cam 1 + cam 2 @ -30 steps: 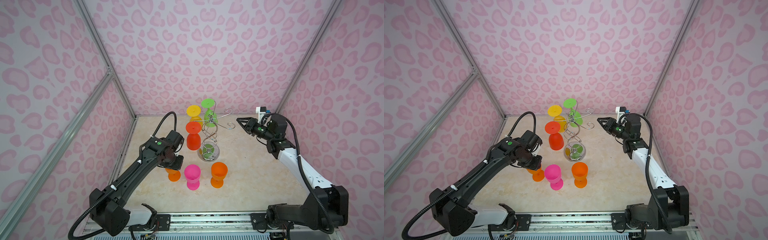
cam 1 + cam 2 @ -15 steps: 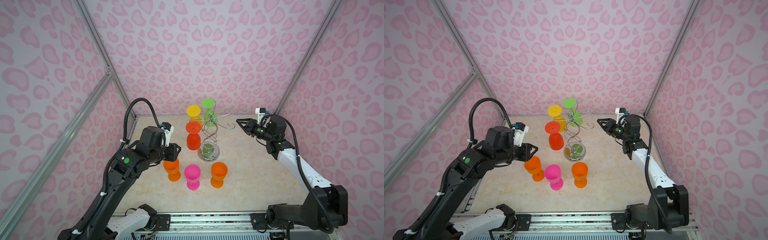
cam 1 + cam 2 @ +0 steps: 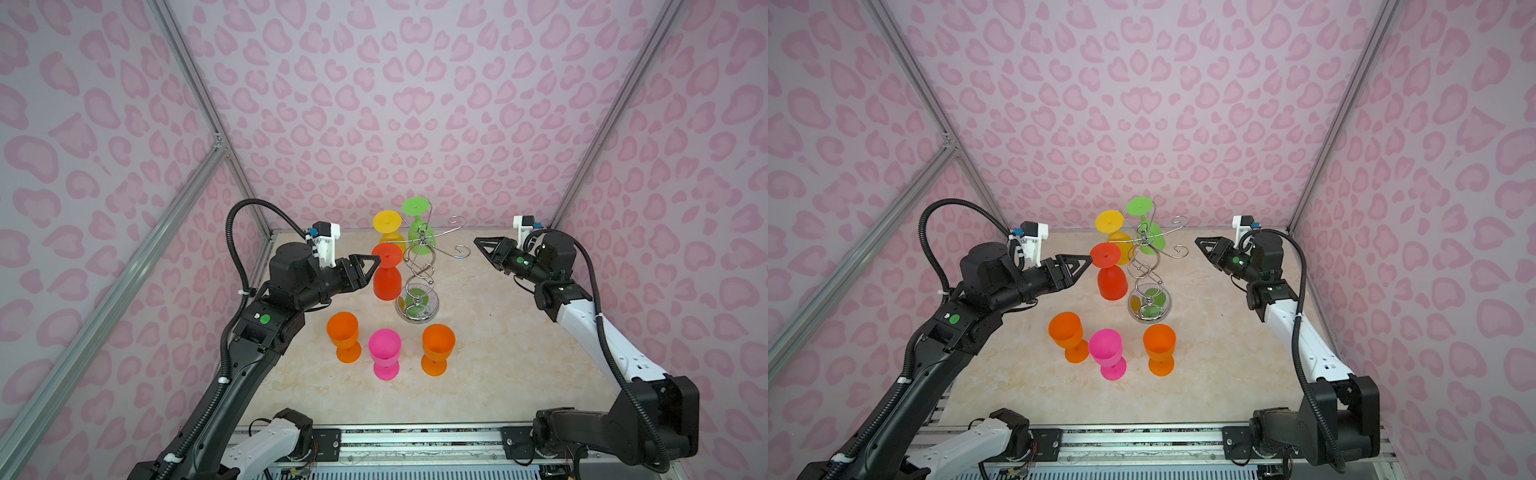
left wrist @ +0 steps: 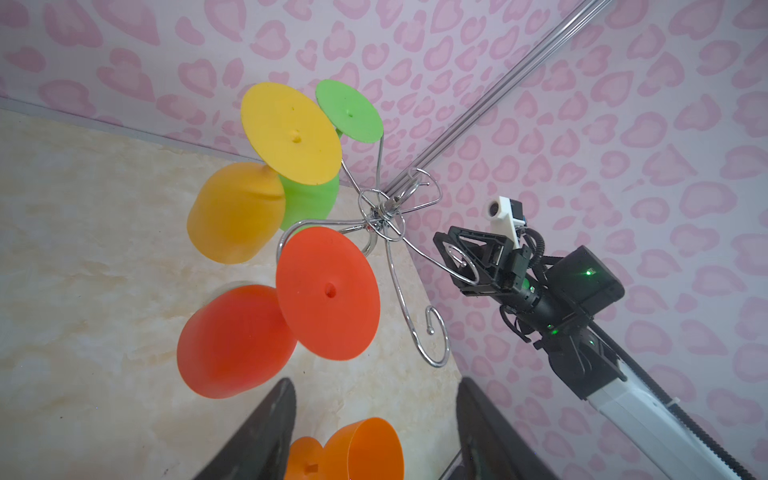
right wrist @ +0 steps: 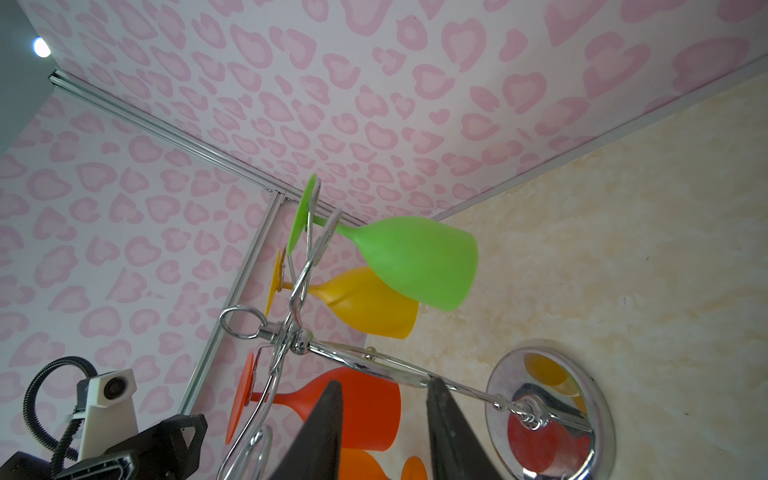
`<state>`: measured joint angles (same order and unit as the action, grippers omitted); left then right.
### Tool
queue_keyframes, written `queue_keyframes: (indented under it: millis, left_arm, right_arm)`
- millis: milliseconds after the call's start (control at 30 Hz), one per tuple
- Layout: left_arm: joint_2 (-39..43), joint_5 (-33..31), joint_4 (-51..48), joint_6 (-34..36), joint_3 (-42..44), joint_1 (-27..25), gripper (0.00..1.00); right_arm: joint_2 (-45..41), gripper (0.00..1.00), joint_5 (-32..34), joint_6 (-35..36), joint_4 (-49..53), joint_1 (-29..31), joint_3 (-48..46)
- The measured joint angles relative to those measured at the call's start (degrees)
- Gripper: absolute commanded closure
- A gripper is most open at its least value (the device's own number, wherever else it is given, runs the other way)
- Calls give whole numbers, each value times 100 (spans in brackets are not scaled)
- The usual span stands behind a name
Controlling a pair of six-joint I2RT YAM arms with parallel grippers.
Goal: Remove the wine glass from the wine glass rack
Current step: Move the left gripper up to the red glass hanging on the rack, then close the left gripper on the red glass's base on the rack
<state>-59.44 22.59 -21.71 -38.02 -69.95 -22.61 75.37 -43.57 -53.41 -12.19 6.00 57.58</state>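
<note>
So the left gripper (image 3: 374, 262) is up and away from the near-left orange glass (image 3: 343, 332), which now stands on the table (image 3: 498, 353) on its own. It's swung over to the wine glass rack (image 3: 417, 319), fingers spreading wide and empty, tips just left of the red glass (image 3: 386, 282). Red, the yellow glass (image 3: 386, 222) and the green glass (image 3: 415, 206) hang upside down on the hooks. The right gripper (image 3: 480, 242) hasn't budged, off to the rack's right, part open, holding nothing. My guess is red comes off next.
</note>
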Motion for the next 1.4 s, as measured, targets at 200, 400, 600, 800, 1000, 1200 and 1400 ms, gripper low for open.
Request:
queue_keyframes:
  millis: [200, 400, 600, 800, 1000, 1200, 1400]
  left_arm:
    - [-120, 409, 522, -417, 363, 385, 38]
    - [-249, 664, 872, -599, 520, 490, 39]
    - [-540, 870, 1207, -706, 640, 498, 42]
    - [-732, 1069, 1545, -885, 658, 498, 47]
    - [-911, 1215, 1731, -946, 658, 498, 59]
    - [-1049, 1329, 1749, -973, 658, 498, 70]
    - [-1062, 1342, 1742, -988, 656, 503, 77]
  right_arm:
    - [0, 65, 0, -9, -13, 0, -9]
    - [0, 65, -4, -17, -17, -15, -28]
    - [15, 65, -17, -24, -20, -37, -37]
    - [15, 65, -20, -52, -28, -37, -37]
    - [70, 65, -20, -59, -33, -39, -37]
    - [111, 65, -37, -103, -35, -39, -24]
    - [129, 65, -42, -103, -35, -39, -24]
